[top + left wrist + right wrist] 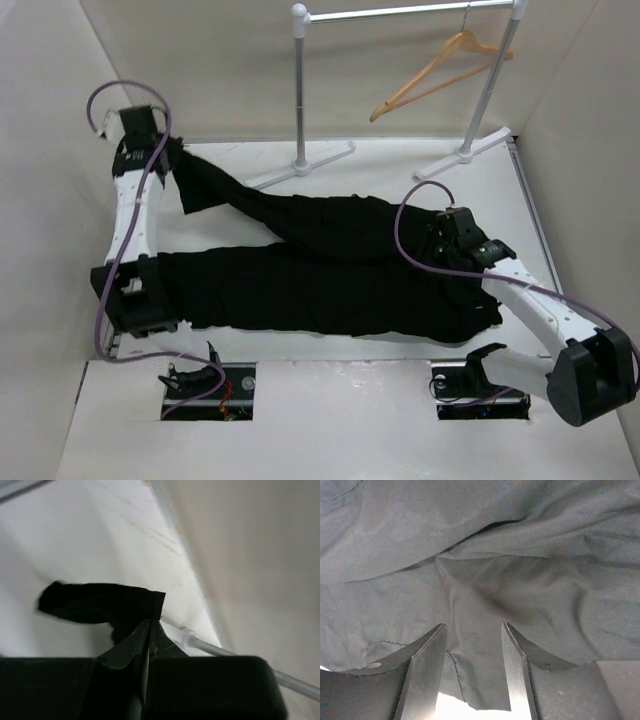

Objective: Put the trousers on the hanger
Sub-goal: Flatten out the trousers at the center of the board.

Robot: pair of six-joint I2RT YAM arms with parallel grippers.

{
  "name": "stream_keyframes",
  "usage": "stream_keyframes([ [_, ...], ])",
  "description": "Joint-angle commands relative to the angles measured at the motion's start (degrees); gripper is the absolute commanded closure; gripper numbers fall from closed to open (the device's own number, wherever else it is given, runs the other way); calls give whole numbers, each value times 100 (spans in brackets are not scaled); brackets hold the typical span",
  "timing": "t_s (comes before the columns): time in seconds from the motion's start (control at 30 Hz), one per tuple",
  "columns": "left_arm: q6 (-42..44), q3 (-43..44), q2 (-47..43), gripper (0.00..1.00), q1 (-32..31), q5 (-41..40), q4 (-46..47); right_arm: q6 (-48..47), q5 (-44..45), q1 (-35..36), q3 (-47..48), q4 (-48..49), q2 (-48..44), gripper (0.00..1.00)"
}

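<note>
Left fingers (122,652) tight on trousers (330,280), lengthwise left-right, waist probably rightward.

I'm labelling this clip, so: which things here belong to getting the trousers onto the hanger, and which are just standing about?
Job: trousers; hanger; left gripper, clamped on a leg end; right gripper, open over the fabric.
Just there: clothes rail; table.

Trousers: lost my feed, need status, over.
Left pincer shut on a leg end, raised. Right pincer open over the waist. Trousers mostly flat on table; hanger on rail, nothing in the way.
</note>
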Motion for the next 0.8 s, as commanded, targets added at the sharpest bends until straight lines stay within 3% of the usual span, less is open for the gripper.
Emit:
stream_keyframes([
  [0.0, 265, 1746, 467, 100, -652, -75, -75, 17, -84, -2, 249, 431, 119, 46],
  [0.13, 573, 3541, 1311, 100, -961, -67, -584, 79, -119, -28, 170, 493, 23, 46],
  [0.2, 652, 3782, 1462, 100, -979, -31, -726, 105, -119, -54, 74, 519, -100, 46],
  [0.33, 811, 2398, 910, 99, -699, -250, -376, 149, -137, -81, -120, 502, -320, 46],
  [0.53, 767, -12, 416, 99, 513, -462, 301, 149, -190, -116, -217, 484, -435, 45],
  [0.67, 758, -953, 670, 99, 1103, -532, 644, 158, -216, -116, -217, 440, -505, 42],
  [0.77, 775, -1174, 881, 97, 1323, -541, 732, 167, -216, -90, -226, 335, -619, 39],
])
